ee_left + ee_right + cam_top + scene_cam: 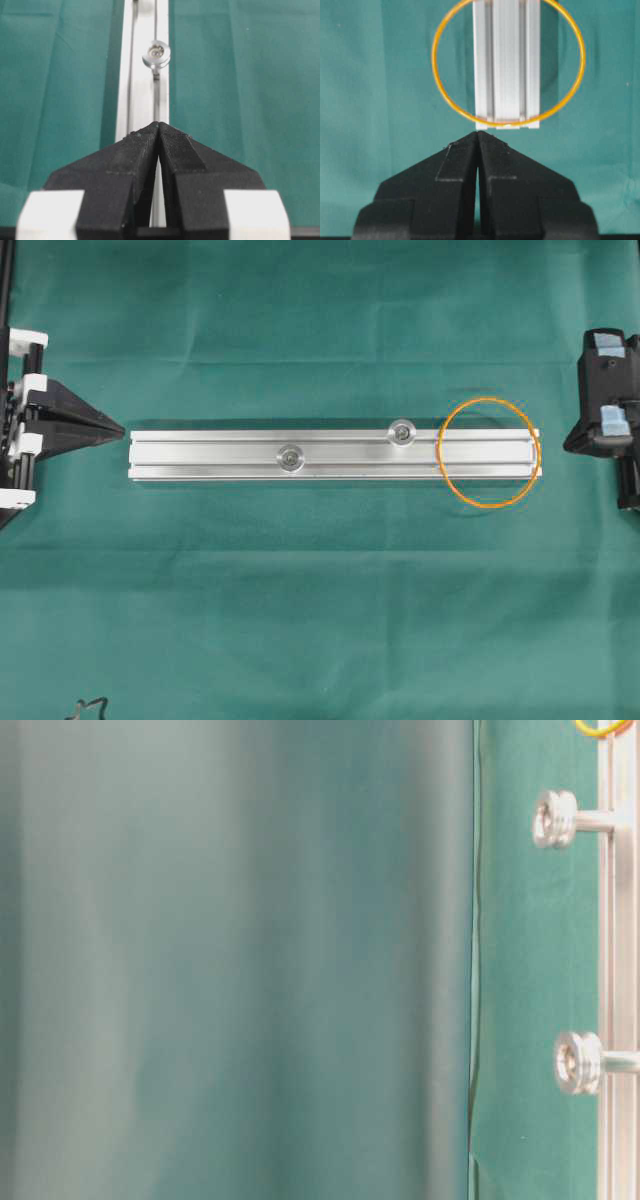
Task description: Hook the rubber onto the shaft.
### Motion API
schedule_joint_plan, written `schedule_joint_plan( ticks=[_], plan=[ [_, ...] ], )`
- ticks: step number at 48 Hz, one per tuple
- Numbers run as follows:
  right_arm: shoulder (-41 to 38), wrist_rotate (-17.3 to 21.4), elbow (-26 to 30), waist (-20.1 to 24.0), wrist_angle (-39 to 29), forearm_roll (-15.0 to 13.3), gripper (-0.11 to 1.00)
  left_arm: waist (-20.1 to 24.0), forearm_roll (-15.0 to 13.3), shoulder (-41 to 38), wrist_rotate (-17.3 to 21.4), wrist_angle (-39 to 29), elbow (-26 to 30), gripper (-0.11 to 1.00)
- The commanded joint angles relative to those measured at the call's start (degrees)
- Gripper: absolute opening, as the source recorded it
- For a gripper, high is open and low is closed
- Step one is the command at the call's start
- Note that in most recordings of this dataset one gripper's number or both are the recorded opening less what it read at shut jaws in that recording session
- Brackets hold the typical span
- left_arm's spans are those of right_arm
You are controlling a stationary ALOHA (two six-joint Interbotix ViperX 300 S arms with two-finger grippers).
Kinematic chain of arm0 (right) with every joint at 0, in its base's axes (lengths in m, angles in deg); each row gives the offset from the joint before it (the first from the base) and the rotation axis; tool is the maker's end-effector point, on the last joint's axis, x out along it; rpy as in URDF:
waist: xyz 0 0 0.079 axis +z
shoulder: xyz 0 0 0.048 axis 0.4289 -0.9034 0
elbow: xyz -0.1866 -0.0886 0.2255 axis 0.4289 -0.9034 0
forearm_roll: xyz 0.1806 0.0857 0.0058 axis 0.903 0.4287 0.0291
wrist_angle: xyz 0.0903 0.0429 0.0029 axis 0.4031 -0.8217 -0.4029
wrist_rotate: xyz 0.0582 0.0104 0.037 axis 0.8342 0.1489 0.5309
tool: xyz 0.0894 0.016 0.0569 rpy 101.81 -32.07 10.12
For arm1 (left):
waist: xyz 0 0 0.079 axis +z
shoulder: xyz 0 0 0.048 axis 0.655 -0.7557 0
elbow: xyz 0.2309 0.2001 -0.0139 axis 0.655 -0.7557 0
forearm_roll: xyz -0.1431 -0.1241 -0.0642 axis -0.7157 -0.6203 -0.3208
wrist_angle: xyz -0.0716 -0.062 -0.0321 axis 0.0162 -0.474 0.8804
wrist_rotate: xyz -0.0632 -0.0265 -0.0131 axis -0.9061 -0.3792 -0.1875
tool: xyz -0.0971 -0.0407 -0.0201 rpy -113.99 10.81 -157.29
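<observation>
a: where's the rubber (489, 452)?
b: i see it draped over the rail's (335, 454) right end, unhooked.
a: fingers?
b: left gripper (158, 126) and right gripper (478, 134) both pressed together, empty.

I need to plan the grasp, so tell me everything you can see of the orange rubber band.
The rubber band is a thin orange closed loop, nearly round and slack, not stretched. It lies draped flat over the right end of the silver rail, wider than the rail, so its arcs overhang onto the green cloth on both sides. It sits beyond both posts and is hooked on neither. Nothing grips it; in the right wrist view the shut right gripper points at its near arc, apart from it.
</observation>
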Motion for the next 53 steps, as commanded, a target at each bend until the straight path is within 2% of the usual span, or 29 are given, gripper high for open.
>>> schedule_joint_plan(
  ticks=[1,47,50,53],
  plan=[
    [-0.8,0.2,2.0,0.0,-0.5,-0.1,0.03,0.0,0.2,-0.3,0.1,0.3,1.6,0.0],
    [-2.7,0.5,3.0,0.0,-3.4,-0.5,0.04,0.0,0.2,-0.2,0.1,0.3,1.7,0.0],
    [-2.7,0.5,3.0,0.0,-3.4,-0.6,0.12,0.0,0.2,-0.2,0.1,0.3,1.7,0.0],
    [-2.7,0.4,3.0,0.0,-3.4,-0.6,0.25,-0.1,0.2,-0.2,0.1,0.3,1.7,0.0]
  ],
)
